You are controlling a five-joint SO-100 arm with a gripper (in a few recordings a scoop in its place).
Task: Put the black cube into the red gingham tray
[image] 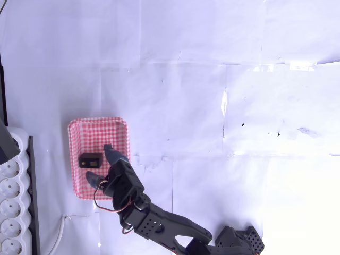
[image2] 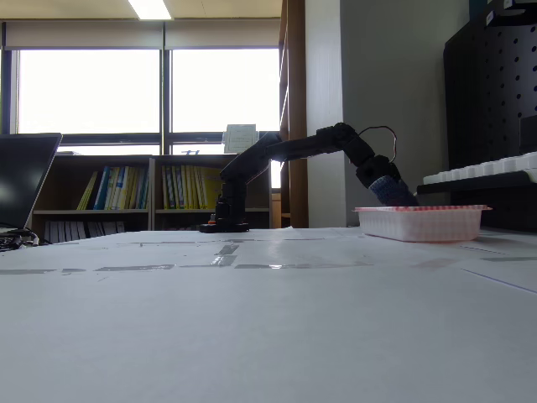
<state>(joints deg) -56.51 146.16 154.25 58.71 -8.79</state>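
**benchwatcher:** Standing next to the SO-100 table right now. From above, the black cube is already lying inside the red gingham tray, roughly mid-tray, a bit toward the left wall as the overhead view shows it. So I'd say the main job is basically done.

**solderfox:** Is it let go though, or is the arm gripping it?

**benchwatcher:** Looks let go to me. The gripper has its two blue-grey fingers spread wide, one above-right of the cube, the other below-right, both reaching over the tray. The cube sits right at the mouth of that gap. I can't tell for sure whether a fingertip brushes it, but nothing is pinching it.

**solderfox:** What's left then?

**benchwatcher:** My guess: just pulling the arm up and out without nudging the cube or the tray. From the fixed view the gripper dips down past the tray's rim, so it's low in there.

**solderfox:** Anything else in the tray?

**benchwatcher:** Nope, only the cube and the fingers. There's a white power strip just left of the tray in the overhead view.
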